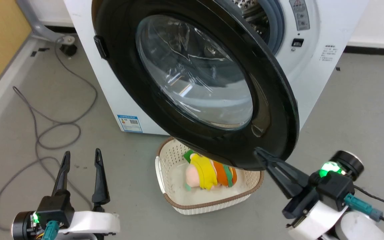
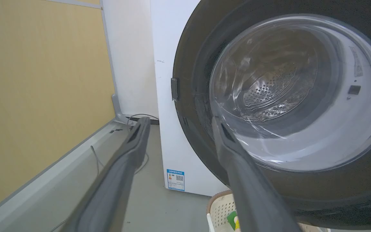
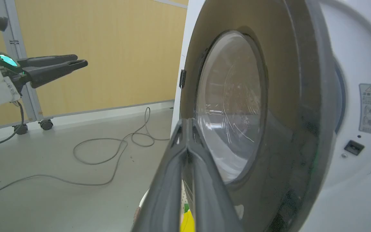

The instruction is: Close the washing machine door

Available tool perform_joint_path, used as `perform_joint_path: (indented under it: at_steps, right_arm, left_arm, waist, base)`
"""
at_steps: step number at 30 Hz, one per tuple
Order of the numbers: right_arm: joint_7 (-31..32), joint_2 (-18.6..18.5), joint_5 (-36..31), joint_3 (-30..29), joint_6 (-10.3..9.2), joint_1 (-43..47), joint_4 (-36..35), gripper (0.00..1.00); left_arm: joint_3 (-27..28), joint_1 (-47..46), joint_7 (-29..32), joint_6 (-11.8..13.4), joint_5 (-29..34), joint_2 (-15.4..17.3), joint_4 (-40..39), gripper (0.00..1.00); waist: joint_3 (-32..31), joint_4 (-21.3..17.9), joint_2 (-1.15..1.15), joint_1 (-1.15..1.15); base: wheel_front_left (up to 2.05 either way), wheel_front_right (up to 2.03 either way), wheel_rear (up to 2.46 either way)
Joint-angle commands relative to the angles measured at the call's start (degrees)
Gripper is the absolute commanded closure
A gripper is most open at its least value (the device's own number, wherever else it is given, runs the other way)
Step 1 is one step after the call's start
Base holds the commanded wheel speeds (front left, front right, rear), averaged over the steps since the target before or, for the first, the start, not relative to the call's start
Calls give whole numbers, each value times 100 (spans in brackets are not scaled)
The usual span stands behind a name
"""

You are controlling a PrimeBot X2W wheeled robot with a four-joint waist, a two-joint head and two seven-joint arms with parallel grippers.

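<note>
The washing machine point(image 1: 312, 76) is white and stands at the back. Its door point(image 1: 192, 76), with a black rim and a bulging glass window, hangs partly open toward me. Behind the door's upper right the steel drum point(image 1: 248, 10) shows. My right gripper point(image 1: 258, 152) is shut, its tips together at the door's lower rim, seemingly touching its outer face. In the right wrist view these fingers point(image 3: 187, 121) lie in front of the door point(image 3: 230, 106). My left gripper point(image 1: 82, 153) stands open and empty at the lower left, apart from the door point(image 2: 285, 96).
A cream basket point(image 1: 165, 196) with a colourful soft toy point(image 1: 208, 173) sits on the floor under the door. A grey cable point(image 1: 38, 133) loops across the floor at the left. A yellow wall panel point(image 2: 43, 80) runs along the left side.
</note>
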Motion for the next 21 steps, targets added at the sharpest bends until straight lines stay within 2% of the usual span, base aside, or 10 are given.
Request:
perform_joint_path:
  at_steps: [1, 12, 21]
  right_arm:
    - [-26, -35, 85, -49, 3, -11, 139, 100]
    - [-26, 97, 153, -857, 3, -426, 1096, 100]
    - [-26, 144, 11, -1603, 3, -1064, 1816, 100]
  left_arm:
    - [20, -95, -25, -30, 67, -34, -31, 0]
    - [-19, -397, -25, -110, 303, -173, -62, 0]
    - [-125, -675, -25, -117, 302, -239, -32, 0]
  waist:
    - [63, -19, 0, 0]
    - [530, -3, 0, 0]
    - [1013, 224, 0, 0]
  base:
    - [0, 0, 0]
    - [0, 0, 0]
    - [0, 0, 0]
